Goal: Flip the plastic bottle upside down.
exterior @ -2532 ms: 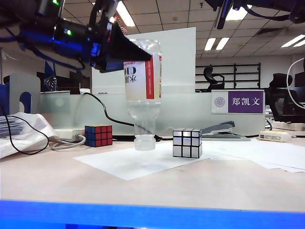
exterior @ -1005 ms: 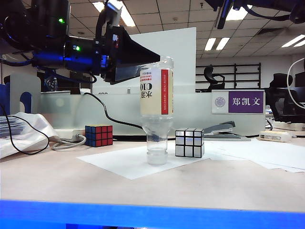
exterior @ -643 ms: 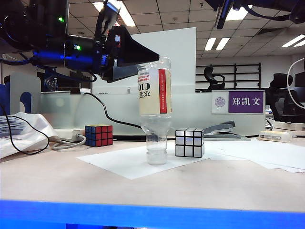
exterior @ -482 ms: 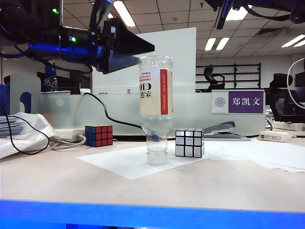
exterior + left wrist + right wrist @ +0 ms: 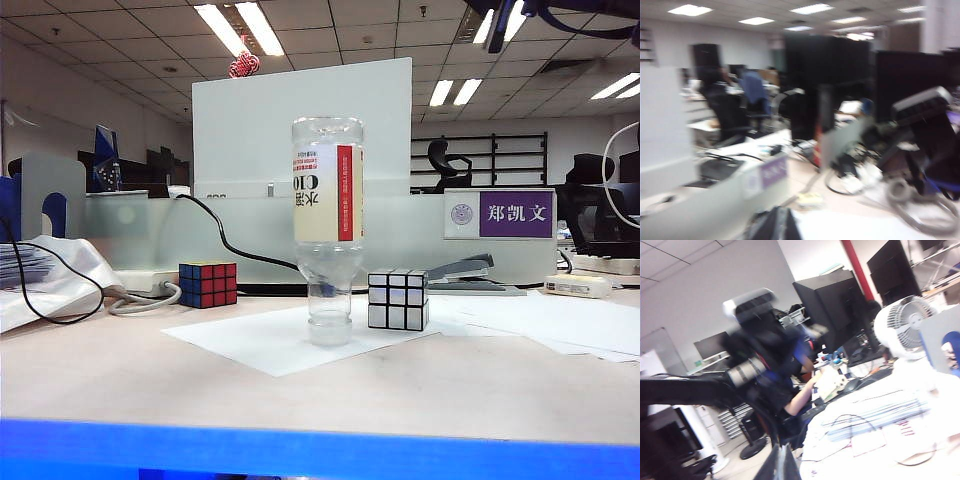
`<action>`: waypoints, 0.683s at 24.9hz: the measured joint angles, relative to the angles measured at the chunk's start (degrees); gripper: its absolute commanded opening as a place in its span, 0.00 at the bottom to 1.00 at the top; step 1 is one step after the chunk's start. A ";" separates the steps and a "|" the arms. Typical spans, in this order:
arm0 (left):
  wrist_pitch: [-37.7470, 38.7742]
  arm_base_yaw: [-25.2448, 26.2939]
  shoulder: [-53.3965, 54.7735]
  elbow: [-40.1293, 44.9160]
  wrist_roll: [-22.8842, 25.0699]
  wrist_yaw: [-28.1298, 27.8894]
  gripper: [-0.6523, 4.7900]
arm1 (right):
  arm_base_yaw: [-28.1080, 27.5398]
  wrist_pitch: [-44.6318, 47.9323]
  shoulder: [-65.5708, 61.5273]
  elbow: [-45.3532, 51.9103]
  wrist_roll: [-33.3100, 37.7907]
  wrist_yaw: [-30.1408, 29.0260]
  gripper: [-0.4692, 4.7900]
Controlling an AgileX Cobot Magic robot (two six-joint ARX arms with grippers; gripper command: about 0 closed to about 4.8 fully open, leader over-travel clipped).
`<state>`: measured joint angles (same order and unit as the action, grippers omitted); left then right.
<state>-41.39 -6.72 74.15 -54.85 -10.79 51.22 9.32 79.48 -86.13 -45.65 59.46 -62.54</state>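
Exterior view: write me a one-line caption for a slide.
Plastic bottle balanced upside down on its cap on a sheet of paper, between two puzzle cubes, with no gripper touching it.

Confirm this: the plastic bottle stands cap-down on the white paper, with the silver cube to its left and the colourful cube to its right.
Sides swapped. In the exterior view the plastic bottle stands cap-down on the white paper, but the silver cube is to its right and the colourful cube to its left.

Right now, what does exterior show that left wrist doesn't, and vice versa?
Only exterior: the plastic bottle standing upside down on its cap on the paper sheet, with the colored cube and silver cube at either side. Only left wrist: the shut left gripper, blurred, facing office desks, holding nothing. Shared: the purple nameplate. Part of the right arm is in both.
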 measured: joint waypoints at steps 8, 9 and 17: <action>38.91 5.79 -14.38 0.07 19.04 -28.68 0.11 | -10.95 -10.69 0.46 -0.13 -13.42 11.06 0.07; 40.54 5.79 -14.38 0.15 19.74 -30.47 0.11 | -11.08 -13.25 0.46 -0.13 -16.28 12.17 0.07; 43.87 3.52 -17.62 0.39 24.30 -39.08 0.11 | -11.67 -48.52 9.40 -0.09 -45.88 45.83 0.07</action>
<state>2.48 -3.20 56.53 -54.46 13.52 12.14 -2.35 30.96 -76.73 -45.74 13.58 -16.71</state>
